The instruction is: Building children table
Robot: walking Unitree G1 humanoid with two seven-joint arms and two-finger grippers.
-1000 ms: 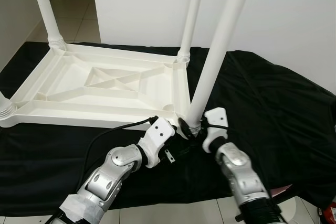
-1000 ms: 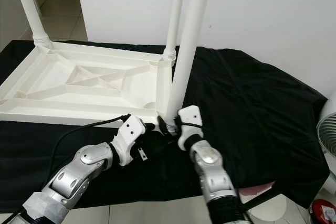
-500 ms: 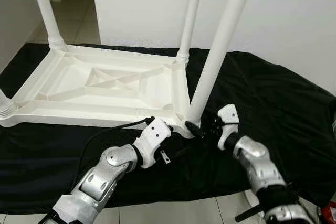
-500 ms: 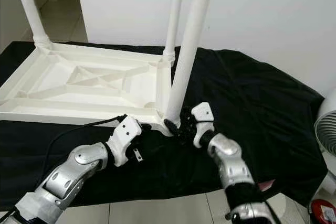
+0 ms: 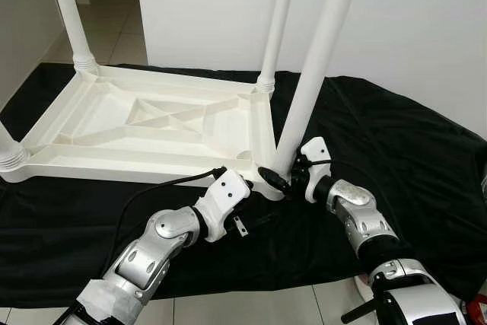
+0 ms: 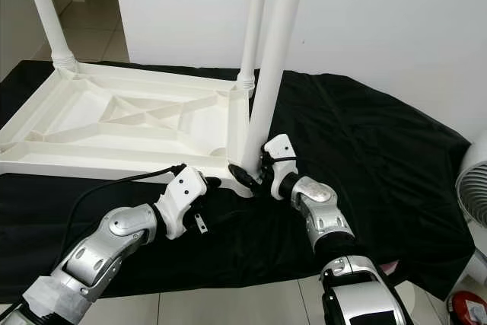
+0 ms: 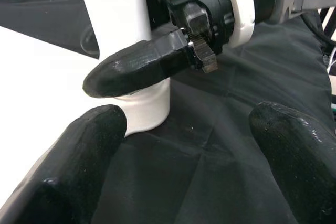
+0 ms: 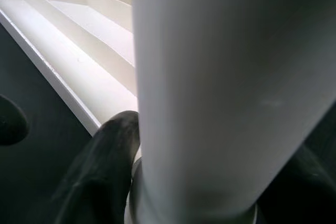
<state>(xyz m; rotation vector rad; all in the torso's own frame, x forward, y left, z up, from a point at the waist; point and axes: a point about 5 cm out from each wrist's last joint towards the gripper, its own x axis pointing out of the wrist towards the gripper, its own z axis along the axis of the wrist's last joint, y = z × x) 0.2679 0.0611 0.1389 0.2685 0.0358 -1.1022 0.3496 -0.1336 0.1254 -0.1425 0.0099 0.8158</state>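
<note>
Across the left and centre of the head view lies the upturned white table top [image 5: 144,123] on the black cloth [image 5: 396,142], legs pointing up. Lower centre-left: left gripper [image 5: 255,180], fingers spread apart and holding nothing, just beside the near corner socket. Centre: near leg [image 5: 316,74], long axis rising steeply, leaning slightly right toward the top of the frame, foot seated in that corner. Lower centre-right: right gripper [image 6: 251,176], clamped around the leg's base, so clearly the nearer arm for any twisting or pressing home.
</note>
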